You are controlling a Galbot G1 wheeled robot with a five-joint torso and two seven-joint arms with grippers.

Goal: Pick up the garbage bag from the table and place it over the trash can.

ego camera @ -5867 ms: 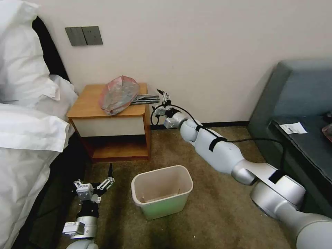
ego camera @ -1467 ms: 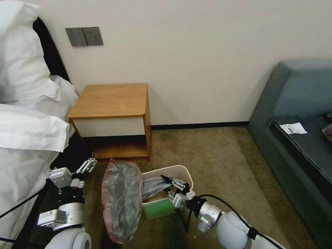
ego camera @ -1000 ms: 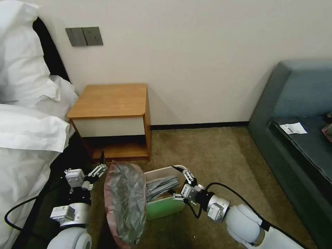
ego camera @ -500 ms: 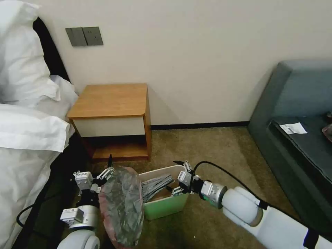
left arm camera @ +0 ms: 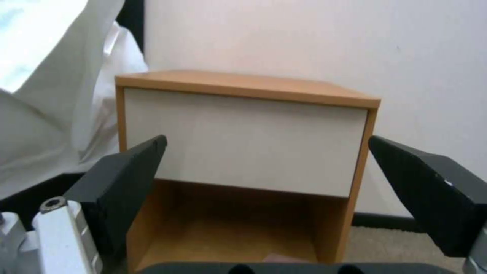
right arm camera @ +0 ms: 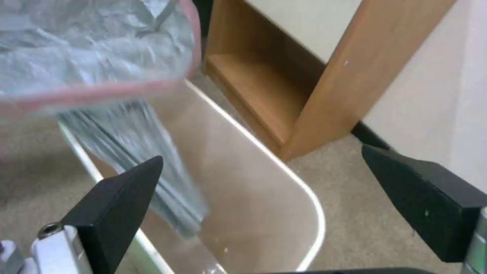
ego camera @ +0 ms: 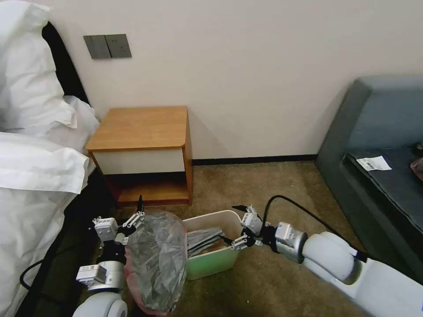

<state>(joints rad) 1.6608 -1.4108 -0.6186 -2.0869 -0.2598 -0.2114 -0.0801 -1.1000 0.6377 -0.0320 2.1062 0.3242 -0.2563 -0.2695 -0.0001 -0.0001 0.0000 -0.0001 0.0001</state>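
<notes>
Right gripper [ego camera: 240, 224]: jaws spread wide, holding nothing, hovering just beside the bin's right rim.
Left gripper [ego camera: 128, 220]: jaws apart, empty, low beside the bag's left edge, facing the table; whether a finger touches the plastic cannot be told.

Table [ego camera: 141, 127]: top bare, well behind the bin.

Bag [ego camera: 156, 259]: crumpled grey plastic with pink rim band, mouth end bulging up against the bin's left side, the pleated tail [ego camera: 205, 240] slanting down into the bin. No gripper has hold of it.

Bin [ego camera: 211, 264]: green outside, cream inside, on the carpet; pale rim bare along the back and right.

Risks, as judged: unheld, the bag could slump off to the floor at the left, since most of its bulk sits outside the bin. A pull on thin film may tip or drag the light bin. The band may catch on one corner only.

Hidden: bin's left wall and rim behind the bag; bag's lower edge cut off at the head view's bottom; whether the mouth is open.
</notes>
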